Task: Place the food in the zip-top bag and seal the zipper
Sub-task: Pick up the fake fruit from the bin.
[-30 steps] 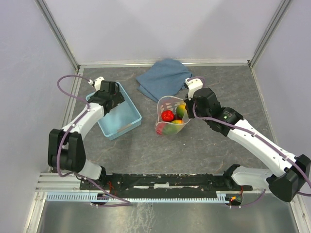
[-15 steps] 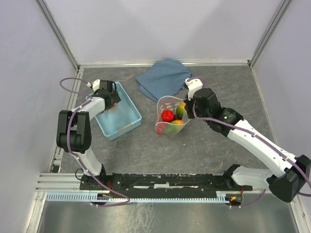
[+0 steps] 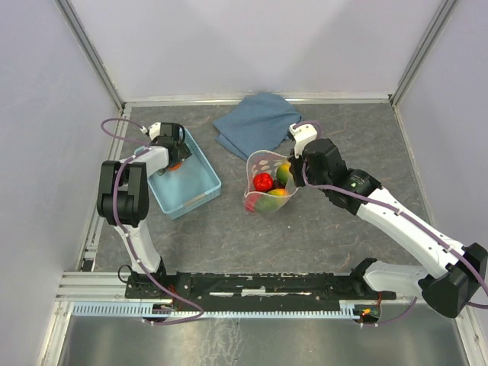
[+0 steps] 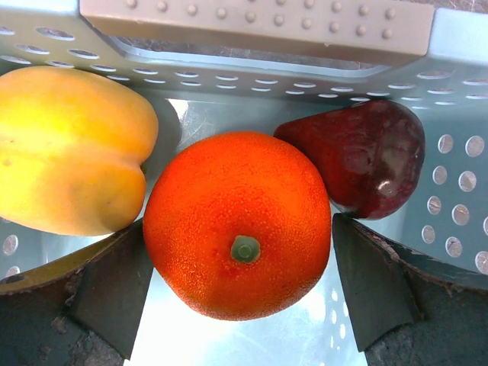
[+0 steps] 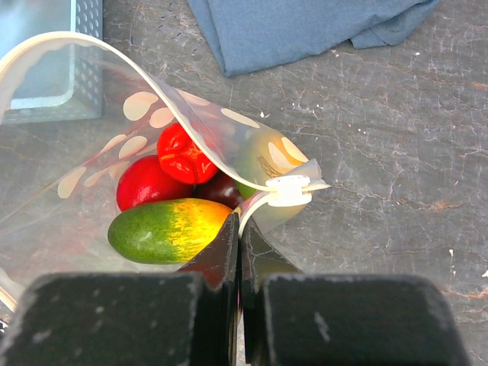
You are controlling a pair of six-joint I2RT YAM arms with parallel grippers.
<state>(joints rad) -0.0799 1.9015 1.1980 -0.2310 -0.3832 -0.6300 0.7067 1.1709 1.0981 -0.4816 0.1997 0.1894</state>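
The zip-top bag (image 3: 266,180) stands open mid-table with several toy fruits inside. The right wrist view shows a green-yellow fruit (image 5: 168,229), a red fruit (image 5: 143,183) and a red pepper (image 5: 183,152) in it. My right gripper (image 5: 240,244) is shut on the bag's rim, just below the white slider (image 5: 288,191) of the zipper (image 5: 206,136). My left gripper (image 4: 240,293) is down in the light-blue basket (image 4: 252,69). Its open fingers (image 4: 107,286) straddle an orange fruit (image 4: 236,221). A yellow fruit (image 4: 69,149) and a dark purple fruit (image 4: 358,164) lie beside the orange.
The basket (image 3: 194,187) sits left of the bag, with my left gripper (image 3: 174,155) at its far corner. A folded blue cloth (image 3: 255,122) lies behind the bag. Grey walls and metal rails bound the table.
My left gripper has moved down into the basket. The right arm and the bag have not moved.
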